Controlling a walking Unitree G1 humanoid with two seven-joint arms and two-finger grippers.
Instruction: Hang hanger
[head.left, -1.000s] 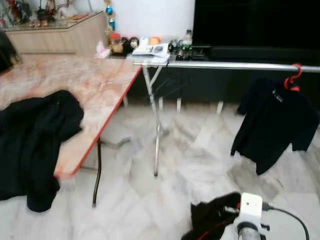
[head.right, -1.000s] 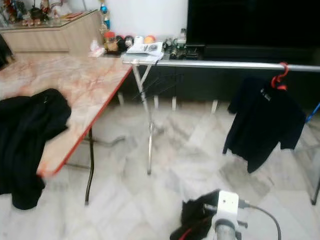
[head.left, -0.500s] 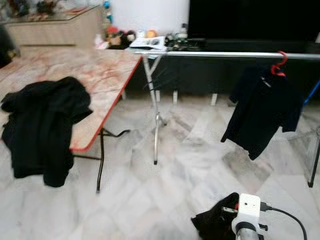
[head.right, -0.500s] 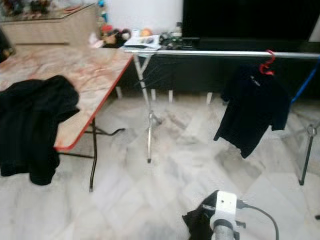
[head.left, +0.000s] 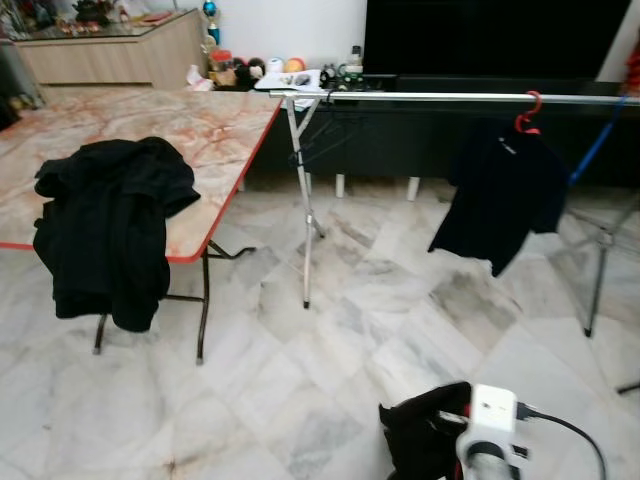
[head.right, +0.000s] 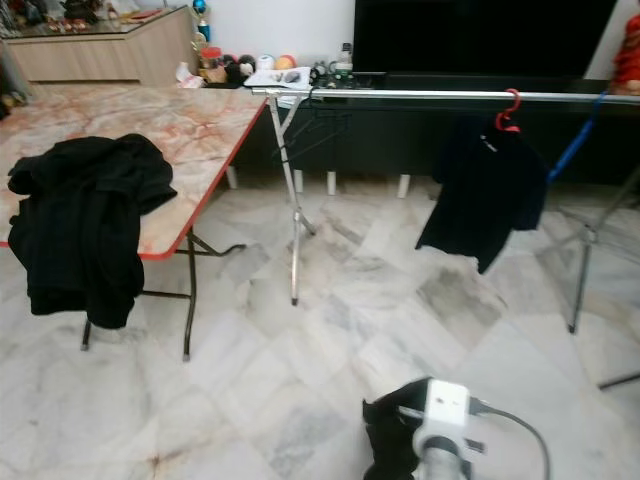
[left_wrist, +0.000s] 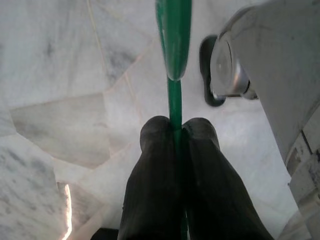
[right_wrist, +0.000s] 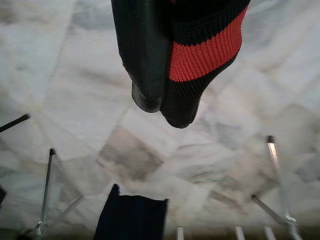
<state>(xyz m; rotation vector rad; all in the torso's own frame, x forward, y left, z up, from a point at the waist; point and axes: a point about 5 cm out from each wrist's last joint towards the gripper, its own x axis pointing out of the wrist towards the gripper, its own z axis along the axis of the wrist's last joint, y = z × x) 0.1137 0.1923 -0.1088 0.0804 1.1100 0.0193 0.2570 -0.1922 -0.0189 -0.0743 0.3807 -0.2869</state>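
Two low pincers: left pincer (left_wrist: 175, 135) clamped on green hanger (left_wrist: 173, 40), right pincer (right_wrist: 165, 107) gripping black-and-red garment (right_wrist: 205, 50).

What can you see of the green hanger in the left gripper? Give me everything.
The green hanger looks like smooth, glossy plastic: a thin straight bar widening into a thicker rounded piece beyond the fingertips. The left gripper is shut on the thin part, both black fingers pressed against it. It hangs above the marble floor; its hook and full shape can't be made out.
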